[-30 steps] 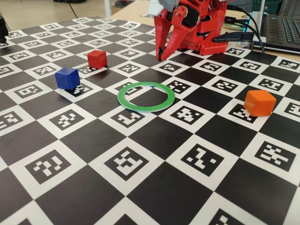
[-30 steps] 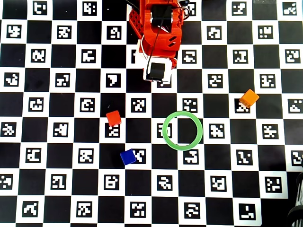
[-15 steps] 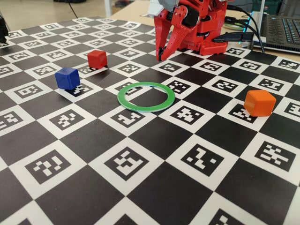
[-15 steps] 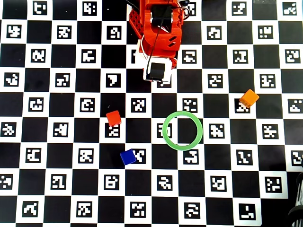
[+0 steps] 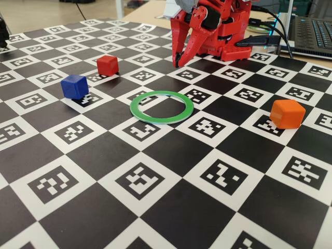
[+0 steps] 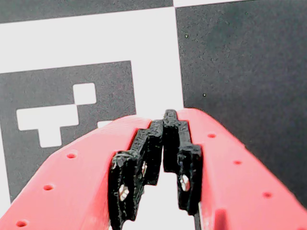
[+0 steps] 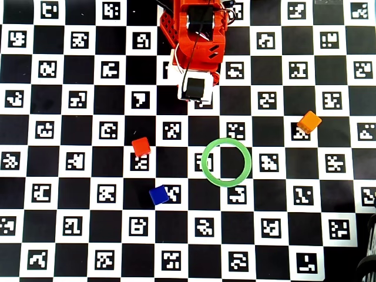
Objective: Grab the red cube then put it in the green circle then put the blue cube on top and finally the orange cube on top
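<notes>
The red cube (image 5: 107,65) (image 7: 141,146) rests on the checkered board left of the green circle (image 5: 161,107) (image 7: 226,162). Nearer the front sits the blue cube (image 5: 74,86) (image 7: 158,194). Off to the right lies the orange cube (image 5: 287,113) (image 7: 309,122). Nothing lies inside the ring. My red gripper (image 5: 178,62) (image 6: 165,115) hangs at the back by the arm's base, tips pointing down just above the board, jaws shut with nothing between them. The wrist view shows only board under the tips. In the overhead view the arm's body hides the fingers.
The arm's red base (image 5: 228,36) (image 7: 197,35) stands at the board's far edge. A laptop (image 5: 311,33) and cables lie behind it at the right. A dark object (image 7: 367,267) sits at the lower right corner of the overhead view.
</notes>
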You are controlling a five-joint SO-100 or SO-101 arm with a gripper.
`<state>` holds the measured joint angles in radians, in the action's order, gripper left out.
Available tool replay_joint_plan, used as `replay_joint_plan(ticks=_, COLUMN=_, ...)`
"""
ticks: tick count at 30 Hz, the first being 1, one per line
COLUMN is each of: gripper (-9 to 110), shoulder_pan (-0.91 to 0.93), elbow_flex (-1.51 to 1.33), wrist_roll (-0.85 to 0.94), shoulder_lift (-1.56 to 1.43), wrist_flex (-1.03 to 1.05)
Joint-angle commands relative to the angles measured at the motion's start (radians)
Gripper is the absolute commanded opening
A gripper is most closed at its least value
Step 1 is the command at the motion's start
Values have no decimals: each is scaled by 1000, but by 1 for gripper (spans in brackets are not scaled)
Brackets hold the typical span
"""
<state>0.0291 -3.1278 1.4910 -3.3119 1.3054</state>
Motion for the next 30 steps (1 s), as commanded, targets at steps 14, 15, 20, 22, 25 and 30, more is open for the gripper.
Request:
replay_joint_plan(ticks=14, gripper=-5, shoulder_pan=-17, elbow_flex=-41, wrist_roll=11, shoulder_lift=-48, wrist_flex=64)
replay_joint_plan(ticks=15, gripper=-5, shoulder_pan=-18, elbow_flex=-41, wrist_roll=11, shoulder_lift=-48, wrist_flex=64)
replay_joint_plan(ticks=20, gripper=-5, shoulder_pan=-28, elbow_flex=-41, wrist_roll=12, shoulder_lift=-48, wrist_flex=64)
replay_joint_plan(ticks=22, gripper=-5, shoulder_pan=-40, elbow_flex=-41, wrist_roll=14, shoulder_lift=-48, wrist_flex=64)
replay_joint_plan(ticks=25, gripper=-5, shoulder_pan=-52, elbow_flex=-41, wrist_roll=12, shoulder_lift=-48, wrist_flex=64)
replay_joint_plan(ticks=30, gripper=-5, shoulder_pan=-57, elbow_flex=-41, wrist_roll=-21, shoulder_lift=-35, wrist_flex=2)
